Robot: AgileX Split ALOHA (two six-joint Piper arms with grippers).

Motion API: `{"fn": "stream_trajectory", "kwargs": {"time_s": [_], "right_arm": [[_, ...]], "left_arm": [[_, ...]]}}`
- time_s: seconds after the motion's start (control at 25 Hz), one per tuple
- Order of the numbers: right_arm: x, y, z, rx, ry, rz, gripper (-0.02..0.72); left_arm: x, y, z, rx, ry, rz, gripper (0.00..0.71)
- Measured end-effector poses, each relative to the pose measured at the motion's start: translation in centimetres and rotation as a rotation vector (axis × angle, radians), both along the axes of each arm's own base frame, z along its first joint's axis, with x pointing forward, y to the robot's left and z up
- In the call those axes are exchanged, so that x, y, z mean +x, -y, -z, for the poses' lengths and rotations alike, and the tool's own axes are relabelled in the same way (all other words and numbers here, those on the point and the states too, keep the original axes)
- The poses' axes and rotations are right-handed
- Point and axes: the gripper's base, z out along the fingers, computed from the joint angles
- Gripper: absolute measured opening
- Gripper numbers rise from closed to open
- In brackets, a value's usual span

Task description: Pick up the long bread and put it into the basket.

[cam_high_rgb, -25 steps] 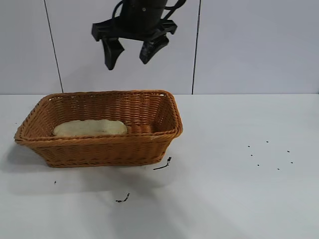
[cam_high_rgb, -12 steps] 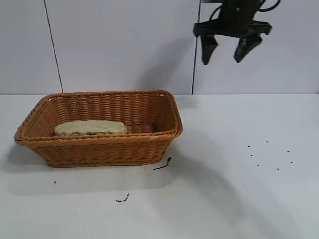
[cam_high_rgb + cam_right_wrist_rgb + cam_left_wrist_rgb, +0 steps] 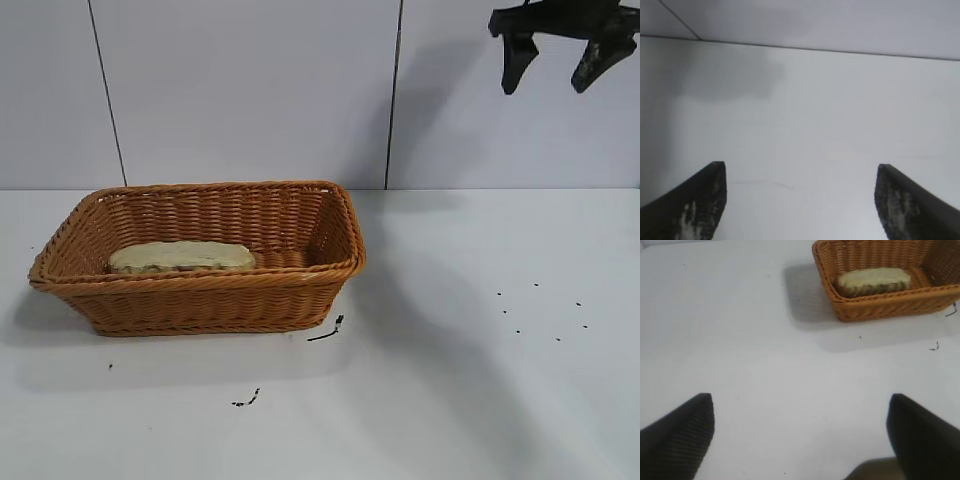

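Nearest the exterior camera, bare white worktop point(image 3: 420, 420) runs in front of the basket, with a small dark scrap point(image 3: 247, 399) a little way out from the basket's near wall and another dark scrap point(image 3: 328, 331) just off its near right corner. A scatter of tiny dark specks point(image 3: 540, 310) lies well to the right of the basket.

The basket point(image 3: 200, 300) stands on the left half of the worktop, its braided rim level and its flared sides upright. The long bread point(image 3: 182, 257) lies flat inside it, lengthwise along the basket's near wall and toward its left end, with the right part of the basket floor bare.

Beyond the basket rises a pale panelled wall point(image 3: 250, 90). High against it, well above and far to the right of the basket, hangs the right tool point(image 3: 560, 62), its two dark fingers spread apart and holding nothing.

The left tool point(image 3: 800, 435) shows only in its own wrist view, hovering over bare worktop well away from the basket's left end, fingers spread wide and empty.
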Motion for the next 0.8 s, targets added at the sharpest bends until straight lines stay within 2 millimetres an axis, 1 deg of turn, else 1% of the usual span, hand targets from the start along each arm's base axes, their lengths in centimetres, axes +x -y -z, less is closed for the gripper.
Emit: {"fn": "stream_trajectory", "kwargs": {"time_s": [0.04,0.08,0.12,0.16,0.2,0.24,0.28,0.36,0.4,0.52,0.56,0.64,0.68,0.76,0.8], "right_arm": [[-1.5,0.1,-0.8,-0.001,-0.003,-0.001,0.558],[-2.8,0.1,-1.0,-0.003,-0.018,-0.002,0.558],[-4.5,0.1,-0.8,-0.006,-0.051,-0.008,0.558],[-6.2,0.1,-1.2,-0.007,-0.057,-0.009,0.558],[-7.8,0.2,-1.2,-0.007,-0.074,-0.009,0.558],[-10.0,0.2,-1.1,-0.009,-0.094,-0.012,0.558],[-11.6,0.2,-1.0,-0.009,-0.107,-0.013,0.558],[-15.7,0.3,-0.7,-0.010,-0.128,-0.015,0.558],[-17.4,0.3,-0.5,-0.010,-0.133,-0.015,0.558],[-23.3,0.3,0.9,-0.010,-0.147,-0.015,0.558],[-24.9,0.4,1.8,-0.010,-0.161,-0.015,0.558],[-28.5,0.4,2.7,-0.009,-0.135,-0.015,0.558],[-30.2,0.4,3.3,-0.009,-0.111,-0.016,0.558],[-32.7,0.4,4.6,-0.010,-0.059,-0.017,0.558],[-34.3,0.4,5.1,-0.010,-0.004,-0.017,0.558]], "left_arm": [[0.0,0.0,0.0,0.000,0.000,0.000,0.696],[0.0,0.0,0.0,0.000,0.000,0.000,0.696],[0.0,0.0,0.0,0.000,0.000,0.000,0.696],[0.0,0.0,0.0,0.000,0.000,0.000,0.696],[0.0,0.0,0.0,0.000,0.000,0.000,0.696],[0.0,0.0,0.0,0.000,0.000,0.000,0.696],[0.0,0.0,0.0,0.000,0.000,0.000,0.696],[0.0,0.0,0.0,0.000,0.000,0.000,0.696],[0.0,0.0,0.0,0.000,0.000,0.000,0.696],[0.0,0.0,0.0,0.000,0.000,0.000,0.696],[0.0,0.0,0.0,0.000,0.000,0.000,0.696],[0.0,0.0,0.0,0.000,0.000,0.000,0.696],[0.0,0.0,0.0,0.000,0.000,0.000,0.696],[0.0,0.0,0.0,0.000,0.000,0.000,0.696],[0.0,0.0,0.0,0.000,0.000,0.000,0.696]]}}
